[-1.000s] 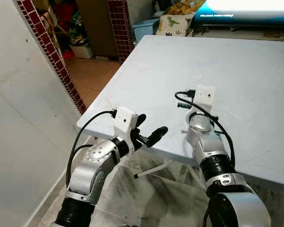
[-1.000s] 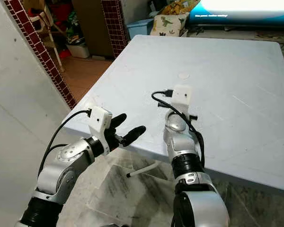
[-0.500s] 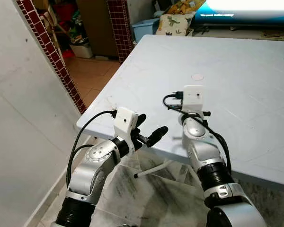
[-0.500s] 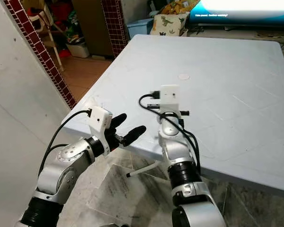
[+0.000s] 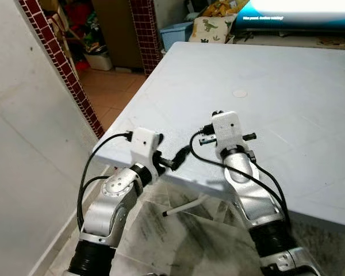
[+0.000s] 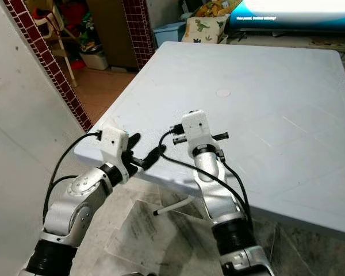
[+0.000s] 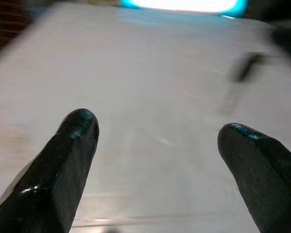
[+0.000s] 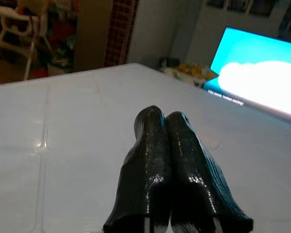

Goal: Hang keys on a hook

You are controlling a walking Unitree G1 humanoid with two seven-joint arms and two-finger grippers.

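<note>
Left eye view: both arms are raised in front of the robot at the near edge of a pale blue table (image 5: 287,103), and no keys and no hook can be made out on the tabletop, on the white wall to the left, or between either gripper's fingers. As far as these pictures go, the task looks to be at its very start: the keys have yet to be found and picked up, and the hook has yet to be located, so everything is left to do.

The left gripper (image 7: 157,170) hangs just at the table's near corner, pointing across the tabletop. Its two black fingers (image 7: 63,165) are spread wide, with only the bare, blurred table surface beyond them; they hold nothing and touch nothing that can be seen.

The right gripper (image 8: 167,160) sits just above the tabletop beside the left one, aimed along the table toward its far left corner, with a glowing screen (image 8: 262,92) off to the right. Its fingers are pressed flat together with no gap, and nothing is pinched between them. A small round mark (image 5: 240,92) lies on the table ahead of this gripper, well apart from it; what it is cannot be told.
</note>
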